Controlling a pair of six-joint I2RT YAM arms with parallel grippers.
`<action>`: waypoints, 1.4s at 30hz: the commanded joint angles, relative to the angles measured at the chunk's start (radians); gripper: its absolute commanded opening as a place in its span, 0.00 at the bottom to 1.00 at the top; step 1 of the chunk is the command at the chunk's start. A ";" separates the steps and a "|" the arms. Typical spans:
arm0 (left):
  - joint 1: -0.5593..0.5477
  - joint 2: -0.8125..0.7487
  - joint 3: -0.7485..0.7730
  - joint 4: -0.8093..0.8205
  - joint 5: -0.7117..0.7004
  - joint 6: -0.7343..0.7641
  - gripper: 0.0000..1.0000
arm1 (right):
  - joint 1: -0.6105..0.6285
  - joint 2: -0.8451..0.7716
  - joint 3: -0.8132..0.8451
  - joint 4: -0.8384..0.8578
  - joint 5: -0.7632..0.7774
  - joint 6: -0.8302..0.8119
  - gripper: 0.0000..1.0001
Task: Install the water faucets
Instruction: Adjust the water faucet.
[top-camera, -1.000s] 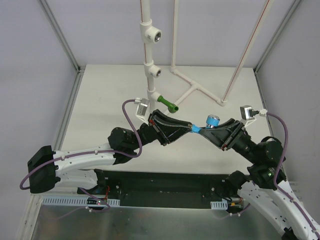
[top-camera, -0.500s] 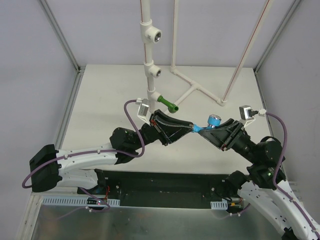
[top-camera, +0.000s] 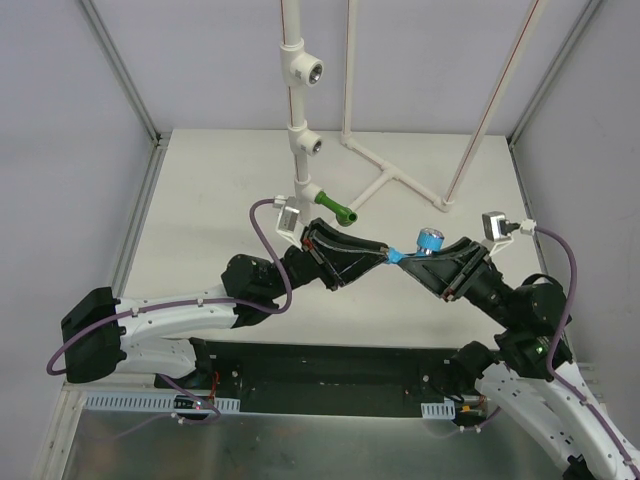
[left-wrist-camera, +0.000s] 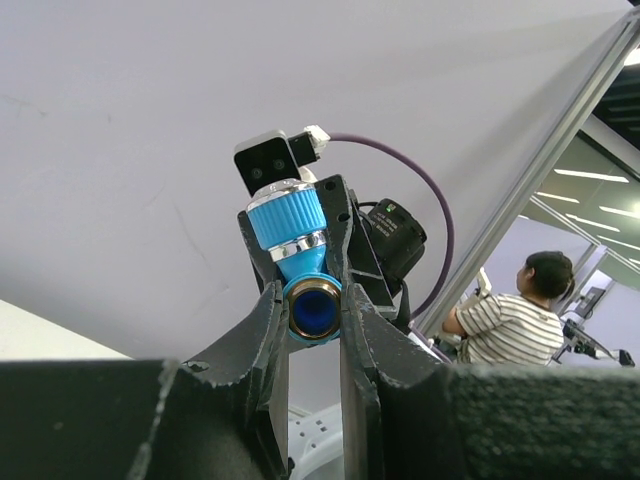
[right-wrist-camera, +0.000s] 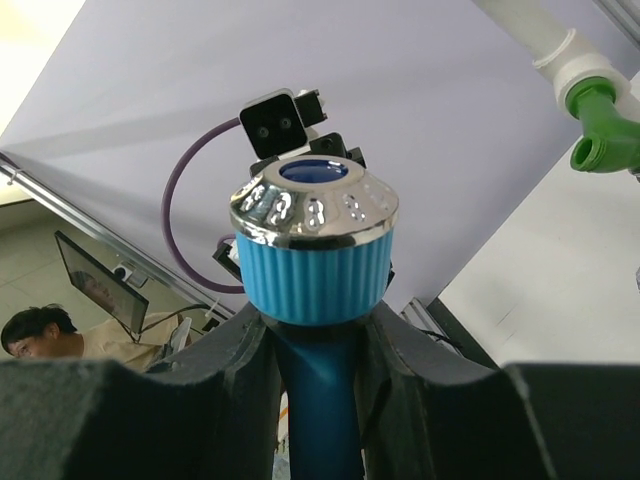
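Light-blue faucet (top-camera: 420, 245) hangs in the air in front of the white pipe riser (top-camera: 297, 110) and to its right, pinched from two sides at once. The left gripper (top-camera: 384, 254) is closed narrowly on one end. In its wrist view the fingers (left-wrist-camera: 268, 330) press on either side of a round, brass-rimmed opening that faces the lens. I cannot tell whether that opening is the spout mouth or the inlet. The right gripper (top-camera: 415, 260) is clamped on the body just under the ribbed knob with its chrome cap, and the knob stands up above the fingers (right-wrist-camera: 240, 360).

The faucet's long axis runs roughly side to side across the riser's front, from one gripper to the other, so neither end points at the riser. The green faucet (top-camera: 338, 210) already sits in the lowest tee (top-camera: 305, 188) of the riser. The two upper tee sockets (top-camera: 312, 142) are bare, and their mouths face forward and to the right, toward the held faucet.

This looks like a handover or a re-grip between the arms. Of the two arms, the left reaches closer to the riser, and its gripper holds the faucet end nearer the riser. The likely next need is for one gripper to let go, so the other can swing the faucet round until its mating end lines up with a bare socket. The risk I see is a slip or a twist while both grippers pull on so small a part.
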 joint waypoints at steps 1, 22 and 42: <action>-0.003 -0.019 0.018 0.021 -0.002 0.019 0.00 | 0.001 -0.035 0.027 0.019 0.030 -0.055 0.00; -0.003 -0.090 0.044 -0.262 0.036 0.019 0.00 | 0.001 -0.032 0.104 -0.180 0.156 -0.129 0.00; -0.005 -0.053 0.116 -0.288 0.051 0.017 0.00 | 0.001 -0.042 0.137 -0.324 -0.003 -0.152 0.00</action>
